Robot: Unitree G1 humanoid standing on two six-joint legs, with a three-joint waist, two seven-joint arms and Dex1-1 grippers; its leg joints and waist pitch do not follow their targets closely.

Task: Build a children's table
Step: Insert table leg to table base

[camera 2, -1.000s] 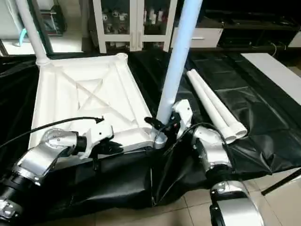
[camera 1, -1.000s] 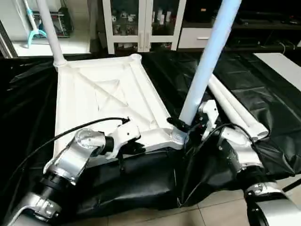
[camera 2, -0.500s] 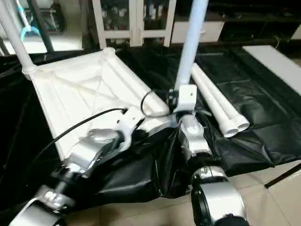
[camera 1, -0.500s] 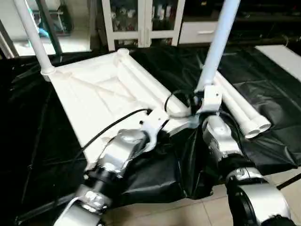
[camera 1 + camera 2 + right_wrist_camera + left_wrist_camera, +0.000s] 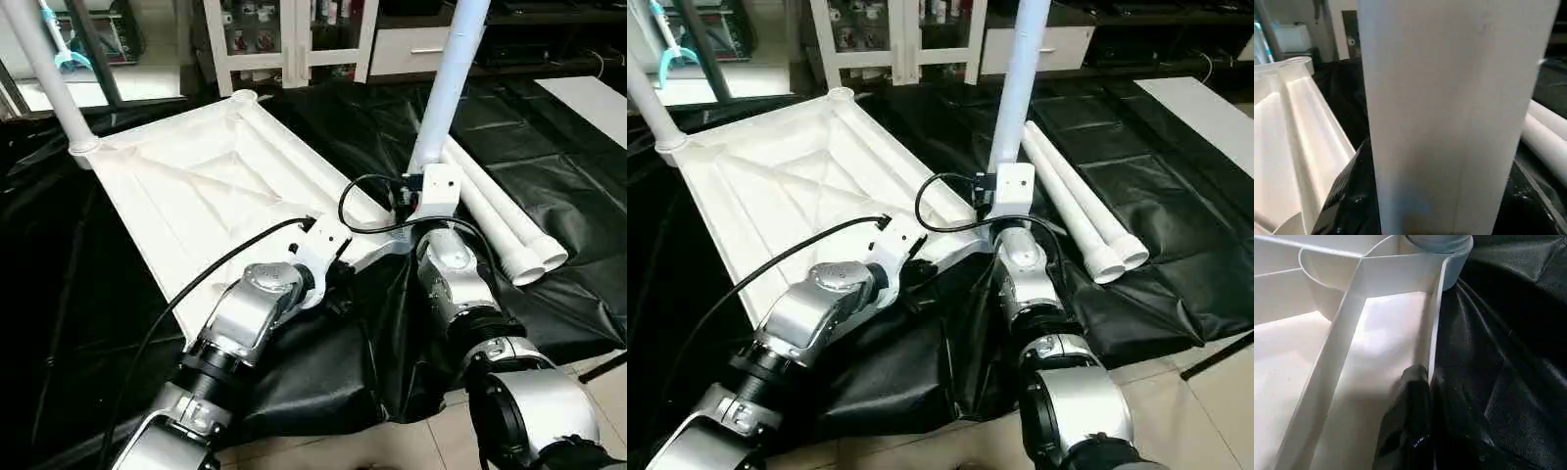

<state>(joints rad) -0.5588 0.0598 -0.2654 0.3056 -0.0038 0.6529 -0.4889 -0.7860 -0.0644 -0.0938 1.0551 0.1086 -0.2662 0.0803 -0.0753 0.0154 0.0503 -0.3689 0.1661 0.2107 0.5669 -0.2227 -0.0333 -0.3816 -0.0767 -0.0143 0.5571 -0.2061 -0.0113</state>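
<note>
The white tabletop [image 5: 196,196] lies upside down on a black sheet, X-ribs facing up. One white leg [image 5: 44,78] stands in its far left corner socket. A second leg [image 5: 446,88] rises upright from the near right corner. My right gripper [image 5: 413,192] is shut on this leg low down; in the right wrist view the leg [image 5: 1449,112] stands close, with a black finger [image 5: 1349,196] beside it. My left gripper [image 5: 338,284] is shut on the tabletop's near rim [image 5: 1432,323], one finger [image 5: 1410,401] pressing inside the wall.
Two loose white legs [image 5: 500,220] lie side by side on the black sheet [image 5: 549,147], right of my right arm. A white glass-door cabinet [image 5: 284,39] stands behind the work, and a white panel [image 5: 588,98] lies at the far right. Tiled floor shows along the near edge.
The tabletop has turned, while the head view is about the same. Both grippers keep their holds; my right forearm now stands in front of the leg's base rather than to its right.
</note>
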